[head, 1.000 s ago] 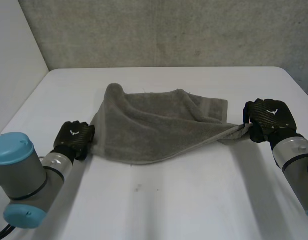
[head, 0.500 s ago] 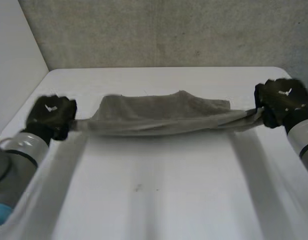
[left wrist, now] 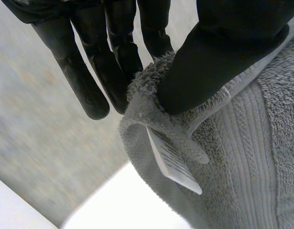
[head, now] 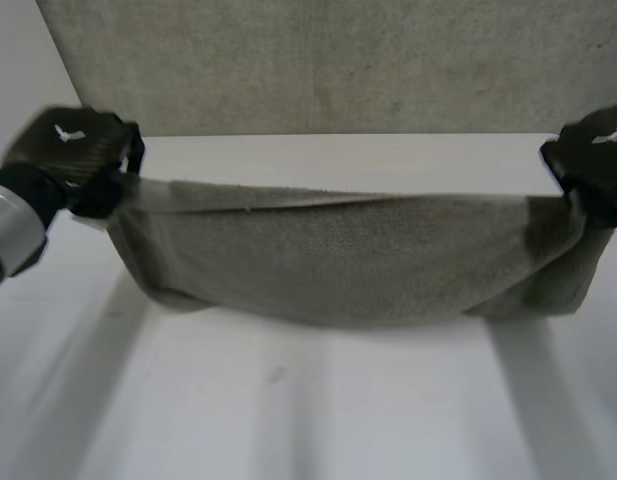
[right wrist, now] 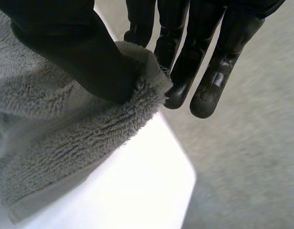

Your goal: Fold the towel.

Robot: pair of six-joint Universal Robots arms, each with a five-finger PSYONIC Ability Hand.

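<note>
A grey towel (head: 348, 255) hangs stretched in the air above the white table (head: 318, 400), sagging in the middle. My left hand (head: 73, 155) pinches its left top corner between thumb and fingers; the corner (left wrist: 151, 95) with a white label (left wrist: 173, 160) sits under the thumb. At the other end my right hand (head: 598, 160) pinches the right top corner (right wrist: 142, 86) the same way, thumb pressed on the pile against the fingers. Both hands are raised at about the same height.
A grey wall (head: 338, 65) stands behind the table's far edge. The table's far right corner (right wrist: 185, 176) lies below my right hand.
Both hands have risen and drawn apart, lifting the towel off the table. It went from a crumpled heap to a taut band, and now hangs spread between them.
</note>
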